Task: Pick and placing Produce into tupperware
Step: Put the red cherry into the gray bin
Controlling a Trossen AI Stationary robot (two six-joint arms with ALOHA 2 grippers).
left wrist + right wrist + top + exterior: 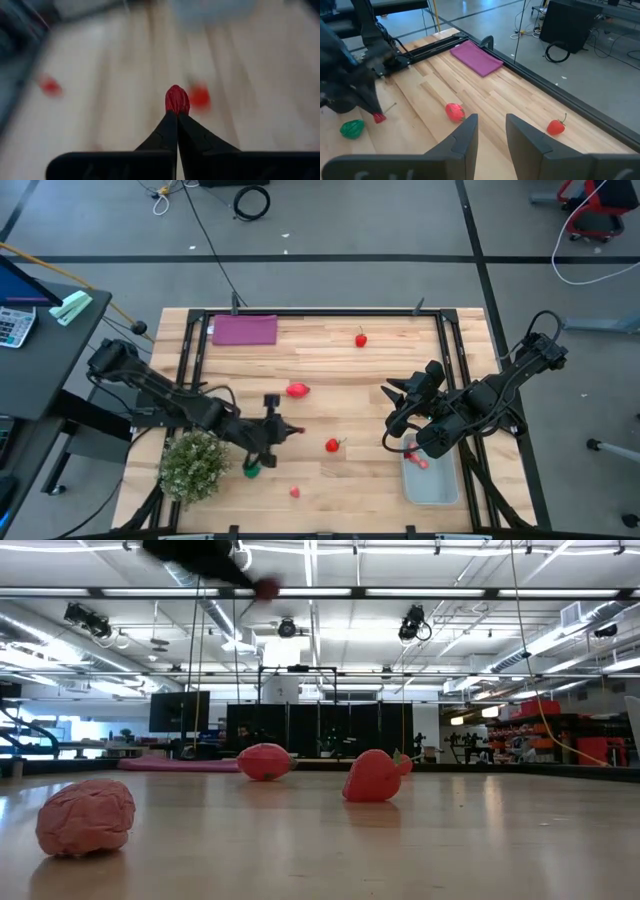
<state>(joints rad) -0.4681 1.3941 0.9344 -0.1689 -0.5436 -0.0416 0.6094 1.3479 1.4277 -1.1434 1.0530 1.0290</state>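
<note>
My left gripper (293,429) (177,114) hangs over the middle of the table, shut on a small dark-red produce piece (177,99). It also shows at the top of the low view (262,585). My right gripper (395,393) (491,121) is open and empty, in the air above the table on the far side of the clear tupperware (432,480). The tupperware rests flat near the right near corner with small red pieces (417,457) inside. Loose produce lies on the wood: a red piece (360,338), a pink-red one (298,390), a red one (332,445), a pink one (295,492) and a green one (252,471). My left gripper pinches the small dark-red piece (177,102) between the free ends of its two fingers (167,127). Most of the piece sticks out past the tips. The fingers slant downward toward the table's right. The piece (266,587) is lifted well clear of the table.
A bushy pale-green plant (192,465) stands at the near left, close to the left arm. A flat purple rectangle (244,330) lies at the far left. Black rails (455,350) frame the wooden top. A loose red piece lies on the wood between the left gripper and the tupperware.
</note>
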